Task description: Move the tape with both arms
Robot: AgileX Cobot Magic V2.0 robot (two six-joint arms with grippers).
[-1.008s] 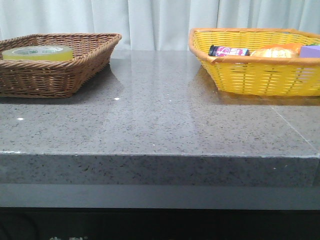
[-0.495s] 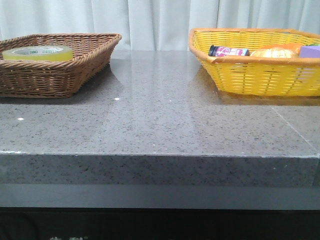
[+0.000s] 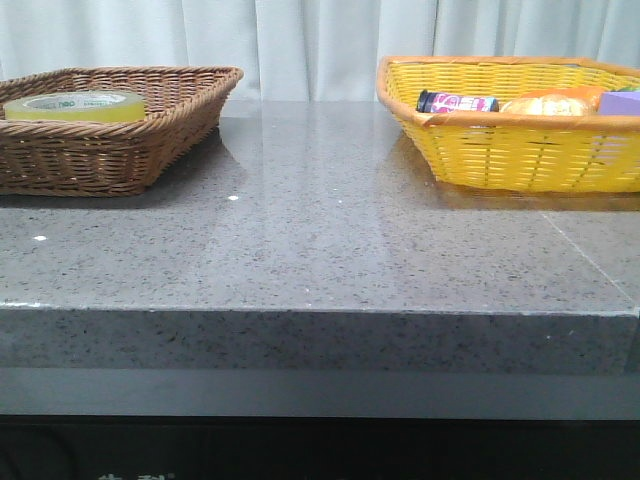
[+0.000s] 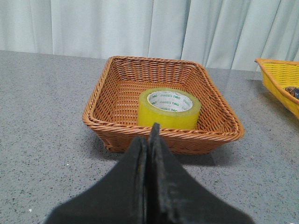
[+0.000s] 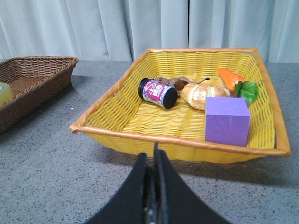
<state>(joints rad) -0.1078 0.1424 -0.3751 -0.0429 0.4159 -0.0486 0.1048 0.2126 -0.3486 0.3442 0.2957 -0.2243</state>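
The yellow tape roll (image 3: pixel 75 106) with a white core lies flat in the brown wicker basket (image 3: pixel 150 140) at the far left of the table. The left wrist view shows the tape (image 4: pixel 169 108) inside that basket (image 4: pixel 112 130). My left gripper (image 4: pixel 148 135) is shut and empty, hanging short of the basket's near rim. My right gripper (image 5: pixel 152 156) is shut and empty, just short of the yellow basket (image 5: pixel 140 136). Neither gripper shows in the front view.
The yellow basket (image 3: pixel 510 150) at the far right holds a small dark bottle with a pink label (image 5: pixel 158 93), a bread roll (image 5: pixel 202 94), a purple block (image 5: pixel 227 120) and a toy carrot (image 5: pixel 231 77). White curtains hang behind the grey stone table (image 3: pixel 320 240).
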